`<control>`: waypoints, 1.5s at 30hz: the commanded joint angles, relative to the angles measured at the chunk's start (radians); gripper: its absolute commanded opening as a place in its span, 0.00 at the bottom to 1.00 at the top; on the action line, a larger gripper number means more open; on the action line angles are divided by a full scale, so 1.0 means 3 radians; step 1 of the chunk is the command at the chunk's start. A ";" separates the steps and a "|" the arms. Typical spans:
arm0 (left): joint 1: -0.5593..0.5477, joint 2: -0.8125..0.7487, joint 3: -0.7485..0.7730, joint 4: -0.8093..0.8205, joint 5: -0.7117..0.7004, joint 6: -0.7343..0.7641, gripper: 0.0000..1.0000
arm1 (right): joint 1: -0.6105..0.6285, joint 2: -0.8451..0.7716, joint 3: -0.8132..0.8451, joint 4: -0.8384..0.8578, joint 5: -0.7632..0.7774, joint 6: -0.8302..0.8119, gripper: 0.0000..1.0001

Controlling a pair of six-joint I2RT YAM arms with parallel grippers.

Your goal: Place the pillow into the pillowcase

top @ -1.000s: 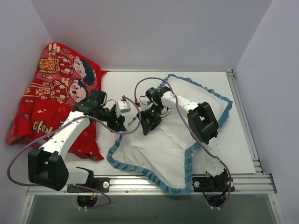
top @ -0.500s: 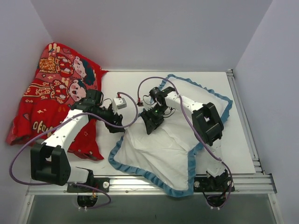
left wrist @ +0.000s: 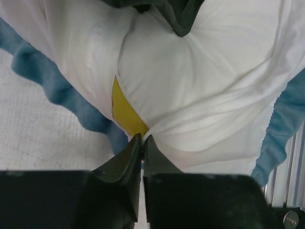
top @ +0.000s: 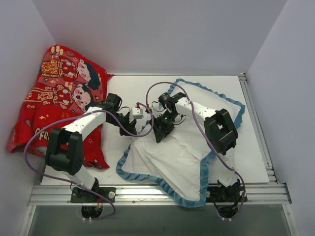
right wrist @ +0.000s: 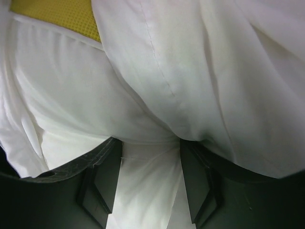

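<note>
The pillowcase (top: 182,157) lies right side out on the table, white with a blue ruffled trim (left wrist: 52,81). My left gripper (top: 133,126) is at its upper left edge. The left wrist view shows this gripper (left wrist: 142,139) shut on the thin zip edge of the opening. Only a yellow patch of the pillow (left wrist: 125,112) shows inside that opening, and it appears again in the right wrist view (right wrist: 57,16). My right gripper (top: 160,132) presses into the cloth just right of the opening. Its jaws (right wrist: 150,143) stand apart, clamped on a thick fold of white pillowcase cloth (right wrist: 214,71).
A red cloth with cartoon figures (top: 59,98) lies heaped at the far left, under the left arm. A metal rail (top: 162,191) runs along the near table edge. White walls close in the left, back and right sides.
My left gripper has moved down a little and closed on the zip edge. The right gripper has barely shifted.
</note>
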 commanded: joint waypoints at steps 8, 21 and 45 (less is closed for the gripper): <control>0.0211 -0.0131 0.0969 -0.0222 0.0274 0.0049 0.00 | -0.0018 -0.0212 -0.0481 -0.0410 0.0315 -0.0361 0.49; 0.0094 0.0278 0.1369 0.1807 -0.0754 -0.0893 0.00 | -0.0023 -0.1035 -0.0665 -0.0221 -0.0554 -0.0735 0.49; 0.0195 -0.0147 0.1041 0.0883 -0.0845 -0.1443 0.75 | -0.0509 -0.0084 0.0568 -0.0420 0.0064 0.0186 0.51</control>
